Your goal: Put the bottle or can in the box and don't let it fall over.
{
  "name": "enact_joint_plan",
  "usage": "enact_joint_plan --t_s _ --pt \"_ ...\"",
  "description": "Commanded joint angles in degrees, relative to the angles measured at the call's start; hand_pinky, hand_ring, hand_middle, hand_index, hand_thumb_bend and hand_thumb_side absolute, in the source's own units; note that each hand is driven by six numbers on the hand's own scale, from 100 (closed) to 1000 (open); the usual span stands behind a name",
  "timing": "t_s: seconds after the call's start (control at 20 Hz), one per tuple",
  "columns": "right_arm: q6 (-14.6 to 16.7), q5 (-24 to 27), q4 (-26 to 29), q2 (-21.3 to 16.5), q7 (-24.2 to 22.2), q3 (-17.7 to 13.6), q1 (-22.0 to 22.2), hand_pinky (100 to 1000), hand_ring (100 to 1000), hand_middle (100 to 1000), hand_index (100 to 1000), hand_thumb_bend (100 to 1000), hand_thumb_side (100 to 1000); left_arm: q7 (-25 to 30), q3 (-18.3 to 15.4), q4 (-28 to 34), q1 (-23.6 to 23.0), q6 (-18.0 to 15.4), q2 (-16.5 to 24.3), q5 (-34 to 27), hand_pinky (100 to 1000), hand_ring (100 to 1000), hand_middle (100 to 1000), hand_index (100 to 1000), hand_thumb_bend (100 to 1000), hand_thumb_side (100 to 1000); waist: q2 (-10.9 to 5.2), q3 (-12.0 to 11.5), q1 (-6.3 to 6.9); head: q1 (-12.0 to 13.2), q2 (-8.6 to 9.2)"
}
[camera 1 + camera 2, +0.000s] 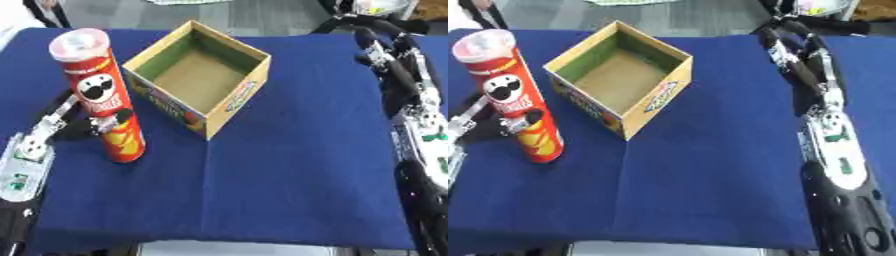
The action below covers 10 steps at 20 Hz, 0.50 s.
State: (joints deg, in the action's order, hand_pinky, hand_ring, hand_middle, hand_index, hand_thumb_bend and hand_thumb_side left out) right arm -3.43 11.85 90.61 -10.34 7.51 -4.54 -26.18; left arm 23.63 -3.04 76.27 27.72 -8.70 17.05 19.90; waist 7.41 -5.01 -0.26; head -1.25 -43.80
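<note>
Item: can [103,95], tall red crisp tube with a pale lid, standing upright on the blue-covered worktop [289,165], just left of the box and not inside it.

Item: box [199,75], open-topped cardboard carton with nothing showing inside, set corner-on toward me, near the can but apart from it.

Item: my left robot hand [94,125], low on the can, dark fingers curled round the lower half of the tube and in contact with it.

Item: my right robot hand [798,65], stretched out along the right side of the worktop with fingers straight, holding nothing, well apart from can and box.

Step in hand: the grasp. As I judge it, the can is gripped but its base looks to be on the cloth, so the lift is not yet made.

Next move calls for: raising the can straight up above the near wall of the box, carrying it right over the opening, and lowering it level so the base sits flat. A low grip on a tall tube invites tipping.
</note>
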Motion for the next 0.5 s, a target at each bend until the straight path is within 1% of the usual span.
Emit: enact_joint_plan --t_s 0.05,0.3,0.5 --pt "0.1 0.3 0.8 -0.6 0.2 -0.2 -0.7 764 958 1000 809 654 359 -0.2 -0.2 1.4 0.6 0.7 0.6 -1.1 1000 720 490 520 179 528 -0.65 -0.1 0.11 0.0 -0.31" --pt "0.0 0.4 0.8 -0.6 0.3 -0.2 -0.6 764 958 1000 809 654 360 -0.3 -0.2 3.1 0.9 1.3 0.6 -2.4 1000 702 472 488 109 523 -0.71 -0.1 0.12 -0.2 -0.30" --pt "0.0 0.4 0.8 -0.6 0.3 -0.2 -0.6 764 958 1000 809 653 360 -0.7 -0.2 4.2 1.2 2.1 0.6 -3.4 1000 688 460 469 100 515 -0.66 0.0 0.15 -0.3 -0.26"
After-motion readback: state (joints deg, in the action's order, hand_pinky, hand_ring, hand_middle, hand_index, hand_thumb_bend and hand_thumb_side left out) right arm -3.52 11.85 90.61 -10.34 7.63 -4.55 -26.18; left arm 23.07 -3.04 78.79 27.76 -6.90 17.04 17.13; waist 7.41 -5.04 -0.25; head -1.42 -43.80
